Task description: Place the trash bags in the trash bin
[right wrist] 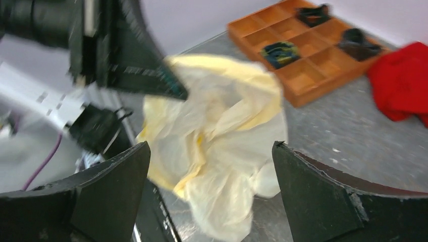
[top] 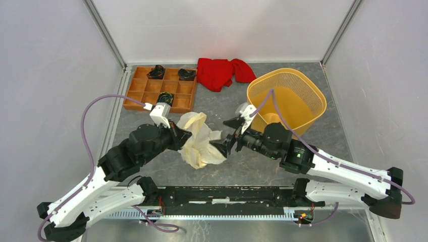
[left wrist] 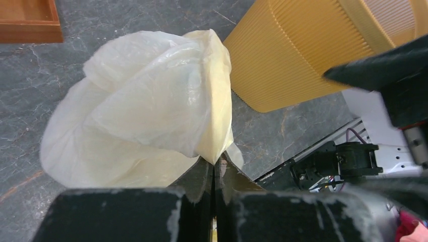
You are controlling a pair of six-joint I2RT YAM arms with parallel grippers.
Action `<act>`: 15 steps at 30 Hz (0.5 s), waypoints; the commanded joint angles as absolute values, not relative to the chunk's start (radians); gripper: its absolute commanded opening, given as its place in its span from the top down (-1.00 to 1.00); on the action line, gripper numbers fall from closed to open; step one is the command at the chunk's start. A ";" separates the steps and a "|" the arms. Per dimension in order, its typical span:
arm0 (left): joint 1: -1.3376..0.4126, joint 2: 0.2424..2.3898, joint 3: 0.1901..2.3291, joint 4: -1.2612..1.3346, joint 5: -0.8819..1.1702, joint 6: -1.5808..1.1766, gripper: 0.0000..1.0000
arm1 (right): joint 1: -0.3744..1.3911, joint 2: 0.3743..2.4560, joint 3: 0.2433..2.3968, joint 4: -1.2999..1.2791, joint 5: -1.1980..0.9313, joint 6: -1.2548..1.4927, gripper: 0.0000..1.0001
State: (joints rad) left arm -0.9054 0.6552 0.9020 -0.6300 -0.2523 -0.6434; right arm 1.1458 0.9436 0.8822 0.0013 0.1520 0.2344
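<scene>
The cream-white trash bag (top: 199, 141) hangs crumpled between my two arms at the table's middle. My left gripper (top: 185, 135) is shut on the bag's edge; in the left wrist view the bag (left wrist: 146, 106) billows out from the closed fingertips (left wrist: 216, 164). My right gripper (top: 228, 135) is open just right of the bag, jaws wide apart, with the bag (right wrist: 222, 146) lying in front of them. The yellow-orange mesh trash bin (top: 287, 96) stands upright at the back right; its side also shows in the left wrist view (left wrist: 303, 50).
A brown wooden compartment tray (top: 160, 88) with small black items stands at the back left. A red cloth (top: 222, 72) lies at the back middle, between tray and bin. White walls enclose the grey table.
</scene>
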 commanded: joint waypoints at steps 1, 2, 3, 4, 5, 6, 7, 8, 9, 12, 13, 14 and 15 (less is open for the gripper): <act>-0.907 0.653 0.974 -0.684 -0.274 -0.587 0.96 | 1.191 1.058 0.916 -0.021 -0.141 0.121 -0.96; -0.907 0.650 0.975 -0.692 -0.284 -0.588 0.96 | 1.215 1.095 0.940 -0.071 -0.091 0.127 -0.96; -0.907 0.644 0.971 -0.698 -0.297 -0.593 0.96 | 1.236 1.129 0.962 -0.115 -0.003 0.134 -0.96; -0.907 0.630 0.960 -0.703 -0.311 -0.605 0.96 | 1.253 1.153 0.976 -0.148 0.059 0.134 -0.96; -0.907 0.602 0.941 -0.698 -0.325 -0.629 0.96 | 1.269 1.180 0.993 -0.187 0.124 0.131 -0.96; -0.907 0.585 0.913 -0.685 -0.331 -0.648 0.96 | 1.279 1.200 1.002 -0.219 0.183 0.130 -0.96; -0.908 0.548 0.882 -0.676 -0.333 -0.665 0.96 | 1.283 1.213 1.002 -0.235 0.221 0.130 -0.96; -0.906 0.523 0.856 -0.675 -0.341 -0.682 0.96 | 1.284 1.223 0.995 -0.248 0.271 0.133 -0.96; -0.907 0.498 0.831 -0.678 -0.354 -0.700 0.96 | 1.283 1.234 0.991 -0.271 0.335 0.140 -0.96; -0.907 0.430 0.781 -0.680 -0.389 -0.735 0.96 | 1.282 1.267 0.977 -0.336 0.545 0.171 -0.96; -0.907 0.412 0.775 -0.684 -0.401 -0.742 0.96 | 1.282 1.278 0.967 -0.348 0.615 0.171 -0.96; -0.908 0.395 0.775 -0.689 -0.420 -0.747 0.96 | 1.278 1.289 0.955 -0.357 0.679 0.169 -0.96; -0.907 0.381 0.776 -0.694 -0.434 -0.751 0.96 | 1.267 1.300 0.946 -0.370 0.720 0.171 -0.96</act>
State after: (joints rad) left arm -0.9054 0.4282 0.7837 -0.7040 -0.3477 -0.6849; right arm 1.2846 1.2716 0.9459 -0.3031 0.4046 0.1589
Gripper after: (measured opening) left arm 0.032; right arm 0.979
